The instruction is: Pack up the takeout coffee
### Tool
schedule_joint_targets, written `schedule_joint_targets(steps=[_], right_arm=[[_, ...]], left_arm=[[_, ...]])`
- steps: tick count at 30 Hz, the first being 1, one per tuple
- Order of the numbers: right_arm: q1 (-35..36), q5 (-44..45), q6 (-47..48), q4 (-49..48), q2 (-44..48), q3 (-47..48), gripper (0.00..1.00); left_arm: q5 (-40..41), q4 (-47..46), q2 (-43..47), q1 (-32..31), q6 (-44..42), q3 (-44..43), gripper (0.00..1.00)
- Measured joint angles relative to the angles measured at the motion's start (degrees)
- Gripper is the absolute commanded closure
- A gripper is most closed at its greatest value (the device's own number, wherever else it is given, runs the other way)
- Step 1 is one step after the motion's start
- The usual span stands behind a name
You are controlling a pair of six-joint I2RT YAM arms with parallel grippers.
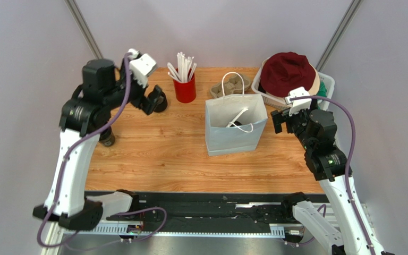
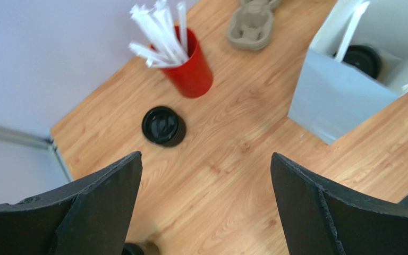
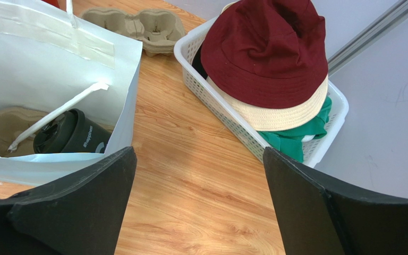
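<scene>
The takeout coffee, a small brown paper cup [image 1: 107,139] with a dark top, stands on the table's left side under my left arm. Only its edge shows at the bottom of the left wrist view [image 2: 137,248]. My left gripper [image 1: 155,101] is open and empty, raised above the table [image 2: 206,155] beside the red cup of straws. The white paper bag [image 1: 235,125] stands open at mid-table, and a dark lidded cup [image 3: 70,135] sits inside it on a pulp carrier. My right gripper [image 1: 278,119] is open and empty, just right of the bag [image 3: 199,150].
A squat black round piece [image 2: 163,126] lies next to the red cup of white straws [image 1: 185,87]. A pulp cup carrier [image 1: 230,85] lies behind the bag. A white basket [image 3: 217,101] with a maroon hat [image 1: 288,71] stands at the back right.
</scene>
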State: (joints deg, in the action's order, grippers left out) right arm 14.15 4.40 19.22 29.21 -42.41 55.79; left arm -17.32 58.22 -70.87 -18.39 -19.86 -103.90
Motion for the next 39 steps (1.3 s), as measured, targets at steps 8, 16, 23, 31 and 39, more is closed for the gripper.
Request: schedule_joint_targets(steps=[8,16,23,31,39], right_arm=[[-0.1,0.3,-1.4,-0.8,0.6,-0.3,0.01],[-0.1,5.1,-6.3,-0.9,1.6,0.8,0.01],[-0.1,9.3,-8.1,-2.2,4.0,1.8,0.01],[-0.1,13.5,-9.4,-3.1,4.7,2.0,0.01],[-0.1,15.1,-9.6,-3.4,5.0,2.0,0.01]], left_arm=[[14.5,-15.9,29.0,5.5,7.6,33.2,0.01],[22.0,-23.1,34.9,6.4,8.0,38.6,0.02],[24.6,-25.3,40.8,7.6,7.8,45.0,0.03],[22.1,-24.8,39.3,7.6,8.0,43.9,0.04],[21.2,-24.7,39.1,7.6,8.0,43.8,0.04]])
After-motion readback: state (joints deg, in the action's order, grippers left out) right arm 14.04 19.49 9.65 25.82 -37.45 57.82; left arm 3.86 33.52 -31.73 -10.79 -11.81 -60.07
